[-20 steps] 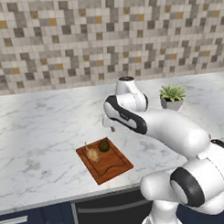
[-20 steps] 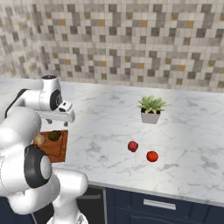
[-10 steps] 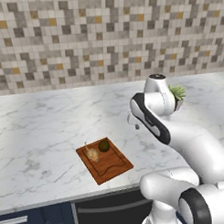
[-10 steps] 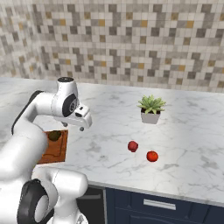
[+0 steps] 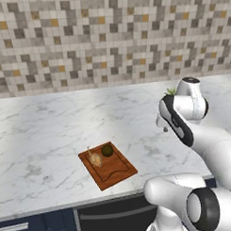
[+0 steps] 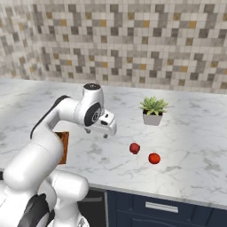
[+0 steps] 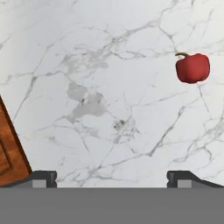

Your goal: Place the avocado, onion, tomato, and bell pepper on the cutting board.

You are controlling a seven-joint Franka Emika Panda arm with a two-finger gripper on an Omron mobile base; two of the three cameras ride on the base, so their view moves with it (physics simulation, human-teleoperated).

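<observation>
Your two-finger gripper (image 7: 111, 175) hangs empty, tips spread wide, over bare white marble counter (image 5: 47, 134). The dark red bell pepper (image 7: 192, 67) and round red tomato (image 6: 154, 158) lie right of it. Far left, the reddish-brown wooden cutting board (image 5: 114, 170) carries the tan onion (image 5: 95, 158) and dark olive avocado (image 5: 107, 149).

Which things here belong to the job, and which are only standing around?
For the job: cutting board, onion and avocado already on it; bell pepper and tomato on the counter; open gripper.

Not needed: potted plant.
</observation>
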